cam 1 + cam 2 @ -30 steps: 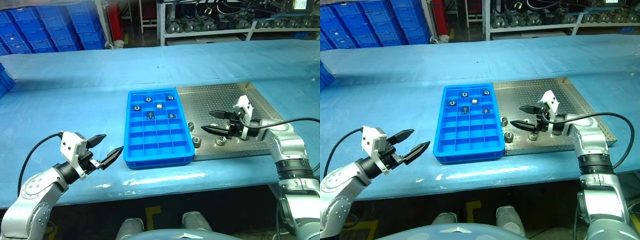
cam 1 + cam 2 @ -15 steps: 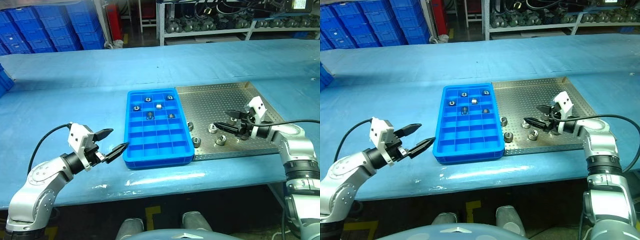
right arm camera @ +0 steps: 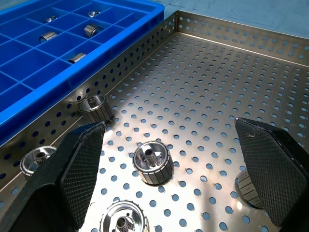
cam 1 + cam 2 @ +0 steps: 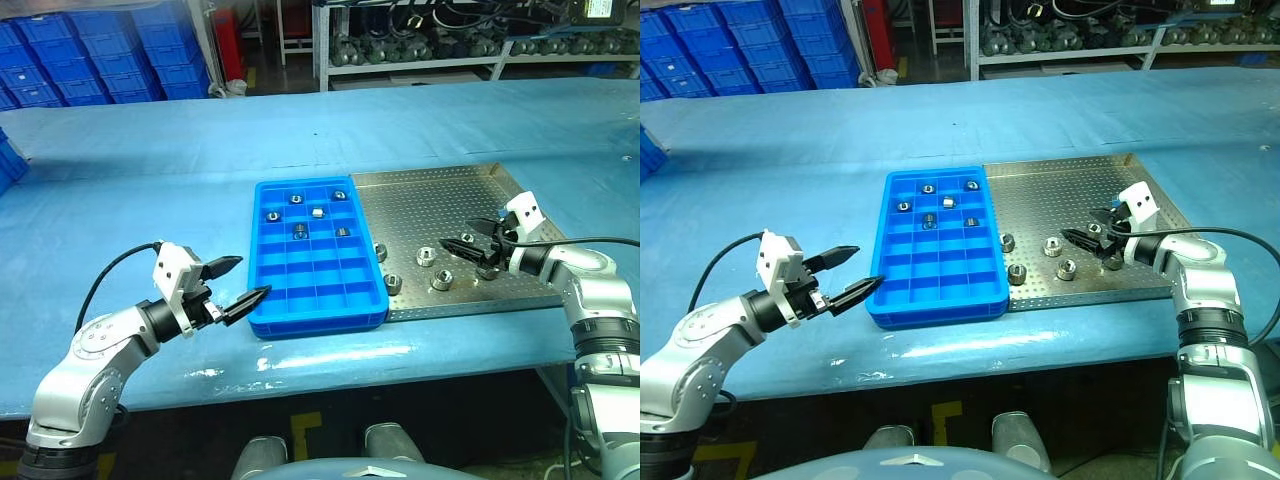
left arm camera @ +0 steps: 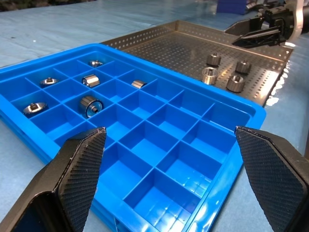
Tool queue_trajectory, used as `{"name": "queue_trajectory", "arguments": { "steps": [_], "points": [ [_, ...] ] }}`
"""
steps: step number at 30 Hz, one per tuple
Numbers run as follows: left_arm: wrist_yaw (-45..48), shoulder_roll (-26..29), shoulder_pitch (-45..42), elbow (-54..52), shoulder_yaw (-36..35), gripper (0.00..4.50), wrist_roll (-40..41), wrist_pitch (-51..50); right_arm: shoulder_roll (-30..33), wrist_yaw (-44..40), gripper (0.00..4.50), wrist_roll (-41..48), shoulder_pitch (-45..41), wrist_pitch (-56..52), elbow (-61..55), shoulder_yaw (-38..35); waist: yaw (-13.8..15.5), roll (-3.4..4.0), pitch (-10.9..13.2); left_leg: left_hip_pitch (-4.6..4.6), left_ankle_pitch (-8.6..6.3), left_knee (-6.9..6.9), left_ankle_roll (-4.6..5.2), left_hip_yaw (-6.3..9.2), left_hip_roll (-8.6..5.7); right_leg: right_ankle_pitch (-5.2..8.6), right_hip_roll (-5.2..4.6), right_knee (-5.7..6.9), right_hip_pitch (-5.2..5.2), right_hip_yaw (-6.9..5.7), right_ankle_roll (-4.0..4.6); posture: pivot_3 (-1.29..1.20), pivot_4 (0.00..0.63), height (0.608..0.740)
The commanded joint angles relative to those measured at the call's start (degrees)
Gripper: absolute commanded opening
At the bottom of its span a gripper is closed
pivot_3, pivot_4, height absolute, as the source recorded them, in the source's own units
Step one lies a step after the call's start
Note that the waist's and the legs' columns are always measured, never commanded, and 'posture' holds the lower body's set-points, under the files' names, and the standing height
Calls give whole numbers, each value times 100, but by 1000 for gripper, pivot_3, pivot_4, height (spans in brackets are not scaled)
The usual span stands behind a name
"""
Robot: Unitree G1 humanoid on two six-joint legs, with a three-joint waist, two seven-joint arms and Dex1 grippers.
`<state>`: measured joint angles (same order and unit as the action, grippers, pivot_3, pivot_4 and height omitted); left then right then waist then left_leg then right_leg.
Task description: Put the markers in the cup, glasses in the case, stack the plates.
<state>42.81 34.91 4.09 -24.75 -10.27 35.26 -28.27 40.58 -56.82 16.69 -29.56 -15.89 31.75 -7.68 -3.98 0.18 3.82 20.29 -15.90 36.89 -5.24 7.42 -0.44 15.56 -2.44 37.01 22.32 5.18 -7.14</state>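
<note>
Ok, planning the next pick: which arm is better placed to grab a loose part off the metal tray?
Right. The right gripper, open, is over the metal tray, beside the loose parts. The left gripper, also open, sits at the blue tray, on its far side from them.

Looking like a factory workshop: stacked blue crates sitting behind the worktop, metal shelving holding machine parts.

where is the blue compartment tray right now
The blue compartment tray sits mid-table in the head views, its right edge against the perforated metal tray, with the left gripper open by its near left corner.
</note>
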Motion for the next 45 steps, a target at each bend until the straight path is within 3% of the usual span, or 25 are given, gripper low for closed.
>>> {"name": "queue_trajectory", "arguments": {
  "steps": [1, 45],
  "points": [
    [38, 24, -30, -46, -57, 4500, -55, 137, 50, -192, 4466, 321, 10, -112, -532, -227, 3, 0, 0, 0, 0, 0, 0, 0, 0, 0, 0, 0, 0, 0, 0, 0, 0, 740],
    [348, 56, -403, 373, -43, 4500, -186, 205, -14, 50, 4466, 507, 293, -108, -882, -415, 4, -2, 1, 1, 0, 1, 0, -1, 0, 0, 0, 0, 0, 0, 0, 0, 0, 740]
  ]
}}
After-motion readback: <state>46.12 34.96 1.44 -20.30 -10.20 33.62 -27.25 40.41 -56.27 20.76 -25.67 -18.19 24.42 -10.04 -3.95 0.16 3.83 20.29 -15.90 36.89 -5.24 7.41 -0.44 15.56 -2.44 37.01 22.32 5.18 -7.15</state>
